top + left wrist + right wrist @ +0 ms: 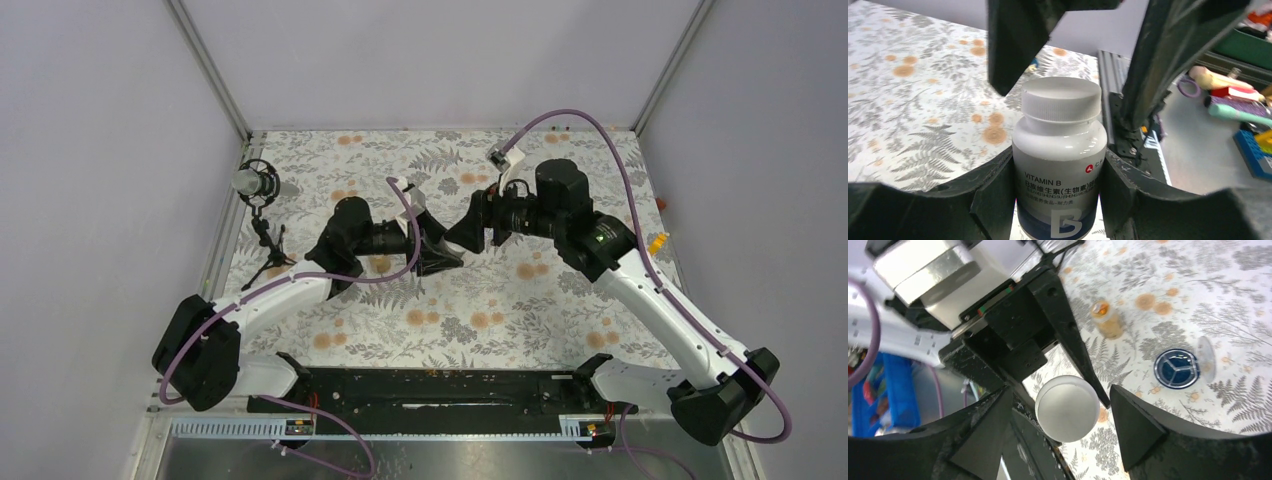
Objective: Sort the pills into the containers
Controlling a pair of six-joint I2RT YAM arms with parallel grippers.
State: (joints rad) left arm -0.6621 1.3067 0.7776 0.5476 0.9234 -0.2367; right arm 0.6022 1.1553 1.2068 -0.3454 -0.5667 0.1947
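Observation:
My left gripper [1058, 192] is shut on a white bottle [1060, 150] with a white cap [1060, 97], a blue base and a Vitamin B label, held off the table. My right gripper [1062, 400] is open around that cap [1067, 407], which I see end-on with a gap on each side. Its two fingers [1018, 45] hang above the cap in the left wrist view. Both grippers meet mid-table [455, 245]. A small amber container [1106, 319] stands on the floral cloth beyond. No loose pills show.
A round dark-blue three-part dish [1176, 368] lies on the cloth with a clear lid [1206, 357] beside it. A microphone on a small tripod [255, 185] stands at the back left. Coloured clutter [1233, 97] lies beyond the table's metal edge rail [1113, 75].

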